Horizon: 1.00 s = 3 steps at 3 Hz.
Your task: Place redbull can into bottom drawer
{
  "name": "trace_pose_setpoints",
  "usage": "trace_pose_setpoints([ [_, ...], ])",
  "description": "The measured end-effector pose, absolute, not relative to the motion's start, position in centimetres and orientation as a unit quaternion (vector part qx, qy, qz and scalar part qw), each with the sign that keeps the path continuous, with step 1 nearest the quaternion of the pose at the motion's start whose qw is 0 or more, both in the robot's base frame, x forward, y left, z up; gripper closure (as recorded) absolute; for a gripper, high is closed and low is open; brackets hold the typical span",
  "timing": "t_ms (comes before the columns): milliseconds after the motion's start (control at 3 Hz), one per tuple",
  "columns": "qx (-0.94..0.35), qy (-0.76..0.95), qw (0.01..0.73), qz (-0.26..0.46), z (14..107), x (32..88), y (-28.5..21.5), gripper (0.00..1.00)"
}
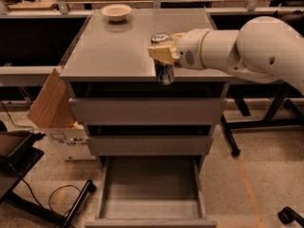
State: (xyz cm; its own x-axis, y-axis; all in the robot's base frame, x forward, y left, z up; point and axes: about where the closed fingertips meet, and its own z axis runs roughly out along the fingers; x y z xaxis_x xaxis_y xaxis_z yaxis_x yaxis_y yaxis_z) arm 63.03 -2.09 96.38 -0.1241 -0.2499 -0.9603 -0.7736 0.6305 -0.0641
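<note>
The gripper (162, 54), at the end of the white arm (247, 51) that reaches in from the right, is pinching the can (165, 73) around its upper half. The can is held upright at the front edge of the cabinet top (114, 51). Lower down, under the two upper drawers, the bottom drawer (151, 186) is pulled out and open, and a white bowl (117, 12) stands at the back of the top, well apart from the can.

Gripper (162, 55) clasps the upright redbull can (164, 73) at the table's (118, 46) front edge, seemingly just off its surface; the bottom drawer (149, 186) stands open below.
</note>
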Motion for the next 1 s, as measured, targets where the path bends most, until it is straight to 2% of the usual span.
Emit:
trace_pose_setpoints([
  [333, -0.369, 0.710, 0.549, 0.242, 95.1, 64.1, -0.7, 1.00],
  [667, -0.351, 0.716, 0.539, 0.273, 89.3, 64.8, -0.2, 1.00],
  [1000, -0.327, 0.705, 0.545, 0.316, 81.8, 62.9, -2.0, 1.00],
])
